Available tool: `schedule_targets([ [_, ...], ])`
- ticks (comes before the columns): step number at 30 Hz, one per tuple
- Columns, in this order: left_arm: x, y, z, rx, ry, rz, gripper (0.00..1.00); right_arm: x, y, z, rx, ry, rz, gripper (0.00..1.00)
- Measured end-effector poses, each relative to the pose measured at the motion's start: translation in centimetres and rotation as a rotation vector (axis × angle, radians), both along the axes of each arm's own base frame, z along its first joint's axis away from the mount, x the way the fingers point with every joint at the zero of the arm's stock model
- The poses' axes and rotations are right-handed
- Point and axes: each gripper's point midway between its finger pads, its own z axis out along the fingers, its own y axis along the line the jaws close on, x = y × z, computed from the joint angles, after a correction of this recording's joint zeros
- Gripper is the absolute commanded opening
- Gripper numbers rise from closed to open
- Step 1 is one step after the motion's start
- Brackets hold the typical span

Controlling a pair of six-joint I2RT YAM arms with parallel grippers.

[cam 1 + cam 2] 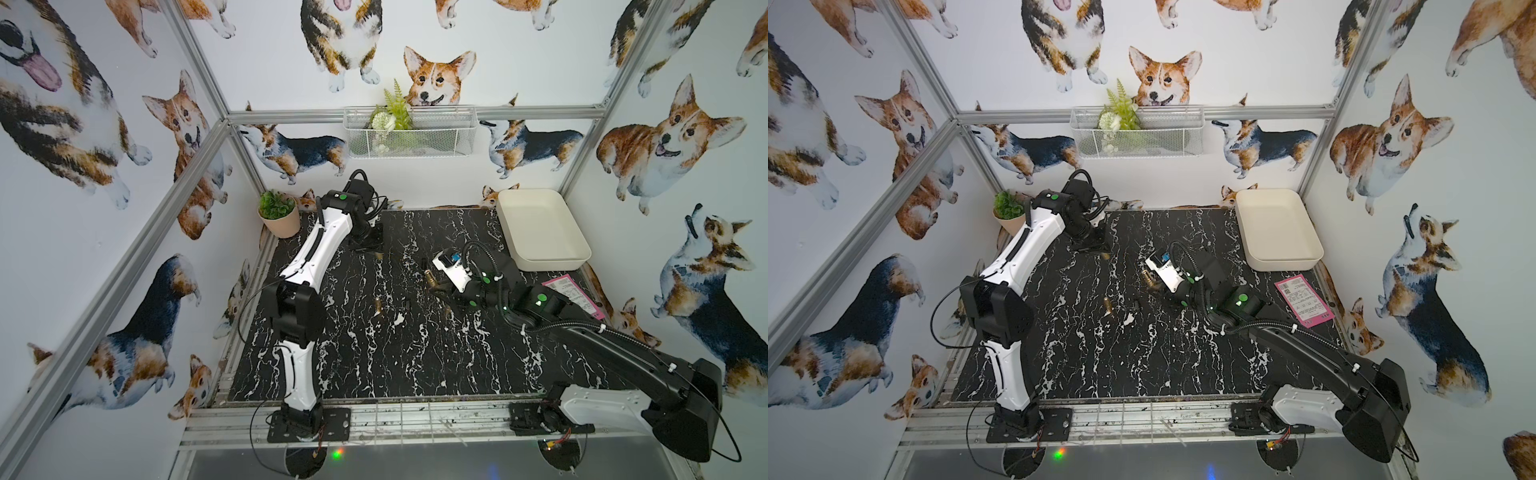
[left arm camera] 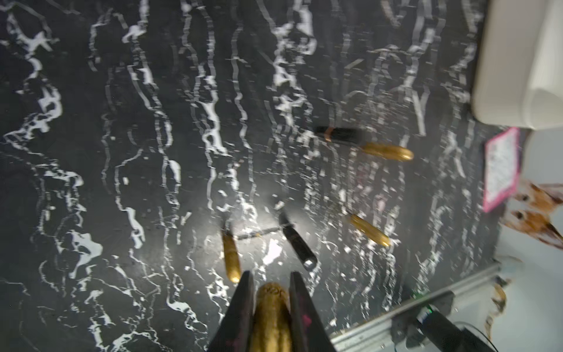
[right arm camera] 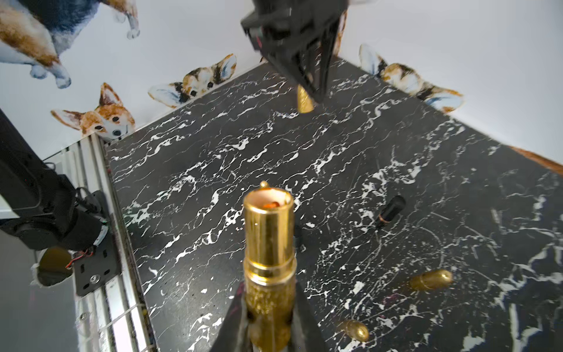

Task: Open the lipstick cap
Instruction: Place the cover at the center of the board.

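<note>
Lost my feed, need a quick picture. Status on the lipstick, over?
Left gripper shut on cap, cap off. Right gripper shut on lipstick, tube open. Loose caps on table, clear of both.

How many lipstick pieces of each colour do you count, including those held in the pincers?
Gold: 5 (loose gold pieces, cap in left pincer, tube in right pincer)
Black: 2 (black pieces)
Total: 7
</note>
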Motion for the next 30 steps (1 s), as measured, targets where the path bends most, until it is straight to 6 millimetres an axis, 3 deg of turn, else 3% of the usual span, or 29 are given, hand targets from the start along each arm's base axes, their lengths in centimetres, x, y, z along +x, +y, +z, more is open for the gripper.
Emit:
schedule_targets([
  [3, 1.7, 2.1, -3.3, 0.062, 0.021, 0.05, 0.0, 0.2, -0.4, 0.7, 0.007, -0.021, -0.02, 0.0],
  [9, 4.3, 3.4, -8.6, 0.151, 0.042, 0.089, 0.0, 0.5, -0.7, 0.7, -0.002, -0.031, -0.042, 0.0],
  [14, 5.4, 4.5, -10.9, 0.223, 0.028, 0.114, 0.0, 0.7, -1.0, -0.4, -0.027, -0.023, -0.061, 0.0],
  [19, 5.3, 5.4, -14.0, 0.26, 0.066, 0.124, 0.0, 0.6, -1.2, -1.2, -0.04, -0.013, -0.064, 0.0],
  [23, 5.3, 5.6, -15.5, 0.267, 0.085, 0.127, 0.0, 0.6, -1.3, -1.4, -0.038, -0.002, -0.072, 0.0],
  [30, 4.9, 5.7, -16.3, 0.265, 0.085, 0.135, 0.0, 0.7, -1.4, -1.7, -0.046, 0.0, -0.081, 0.0],
])
